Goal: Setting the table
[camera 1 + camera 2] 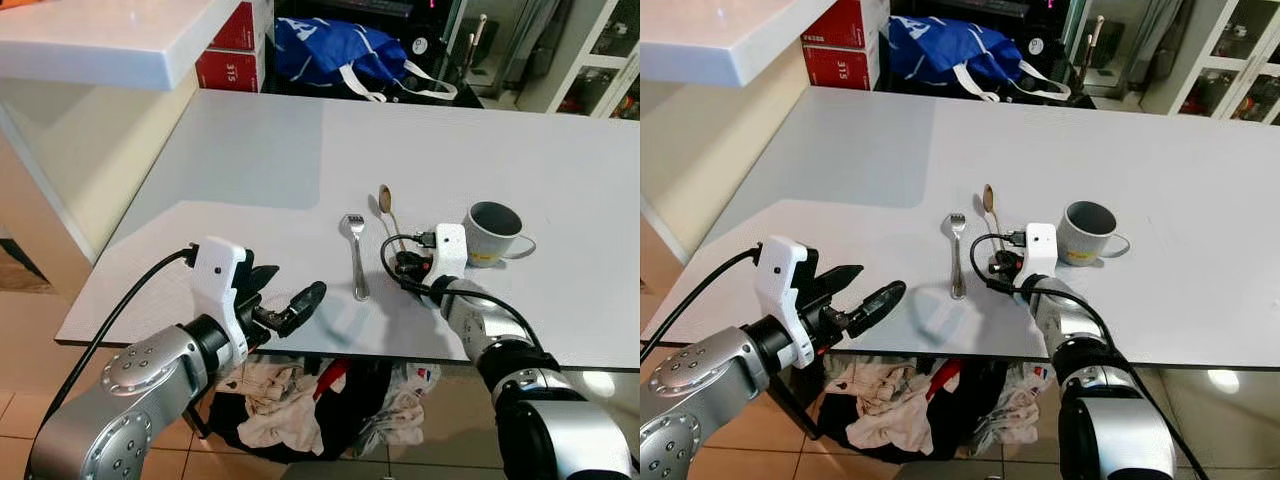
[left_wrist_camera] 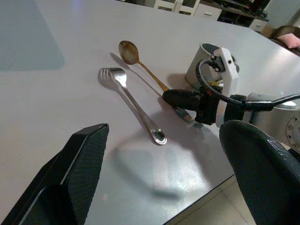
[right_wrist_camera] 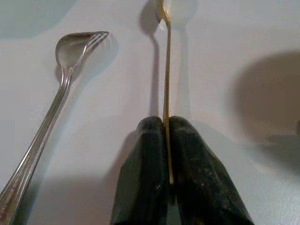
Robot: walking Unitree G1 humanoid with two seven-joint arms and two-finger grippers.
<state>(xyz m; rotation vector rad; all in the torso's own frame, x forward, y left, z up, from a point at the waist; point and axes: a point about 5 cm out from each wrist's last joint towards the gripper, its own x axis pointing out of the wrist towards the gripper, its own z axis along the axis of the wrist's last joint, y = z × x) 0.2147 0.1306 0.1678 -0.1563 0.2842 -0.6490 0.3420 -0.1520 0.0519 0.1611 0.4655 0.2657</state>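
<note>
The right pincer (image 3: 166,140) is clamped on the gold spoon (image 1: 388,212) handle, whose long axis runs up-frame beside the fork (image 1: 356,258). The left pincer (image 1: 290,300), at lower left, gapes empty.

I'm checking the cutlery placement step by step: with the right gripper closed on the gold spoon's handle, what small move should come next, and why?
Probably a small lift. The right gripper is shut on the thin handle of the gold-coloured spoon, which is tilted just off the white table between the silver fork and the grey mug. Raising it straight up should clear both neighbours. The left gripper hovers open at the table's edge.
</note>
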